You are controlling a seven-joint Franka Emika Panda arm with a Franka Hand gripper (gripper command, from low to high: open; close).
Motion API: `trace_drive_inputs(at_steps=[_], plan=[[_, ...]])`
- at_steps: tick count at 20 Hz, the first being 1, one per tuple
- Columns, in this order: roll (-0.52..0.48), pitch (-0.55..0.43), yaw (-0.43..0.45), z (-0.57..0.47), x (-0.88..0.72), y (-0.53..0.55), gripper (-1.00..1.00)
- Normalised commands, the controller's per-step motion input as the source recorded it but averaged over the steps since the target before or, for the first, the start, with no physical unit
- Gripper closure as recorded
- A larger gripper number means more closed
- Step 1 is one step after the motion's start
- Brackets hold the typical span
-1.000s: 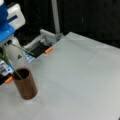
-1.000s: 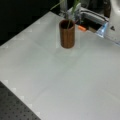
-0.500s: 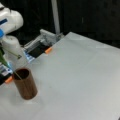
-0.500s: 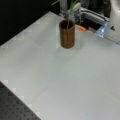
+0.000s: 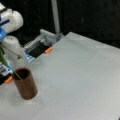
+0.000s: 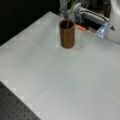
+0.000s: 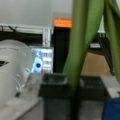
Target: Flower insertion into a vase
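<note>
The brown wood-grained vase [image 5: 25, 84] [image 6: 67, 33] stands upright on the white table in both front views. A green flower stem [image 5: 8, 65] [image 6: 68, 22] has its lower end inside the vase mouth and leans up and away from it. In the wrist view the stem and leaves [image 7: 79, 50] fill the middle, running down between the two dark fingers of the gripper [image 7: 73, 88], which is shut on the stem. The gripper itself is outside both front views; only white and blue arm links [image 5: 10, 21] show above the vase.
The white table [image 5: 82, 82] [image 6: 57, 82] spreads wide around the vase. Behind the vase lie a grey metal fixture [image 5: 43, 41] [image 6: 93, 16] with orange tabs [image 5: 48, 50] [image 6: 82, 28] and the white robot base [image 6: 115, 22]. A dark perforated board [image 6: 15, 110] borders the table's corner.
The arm links at a front view's left have shifted a little, with more white link showing. The vase has not moved and the stem's lower end stays inside it.
</note>
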Motion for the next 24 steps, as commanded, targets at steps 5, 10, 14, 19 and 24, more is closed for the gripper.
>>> trace_drive_inputs(at_steps=[5, 10, 14, 19, 24], plan=[[-0.107, 0.586, -0.030, 0.18, 0.34, -0.17, 1.00], [-0.075, 0.545, -0.169, 0.17, 0.29, -0.20, 1.00], [-0.107, 0.571, -0.228, 0.09, 0.27, -0.11, 1.00], [-0.148, 0.545, -0.182, 0.04, 0.26, -0.03, 1.00], [-0.140, 0.508, -0.096, -0.03, 0.25, -0.02, 1.00]])
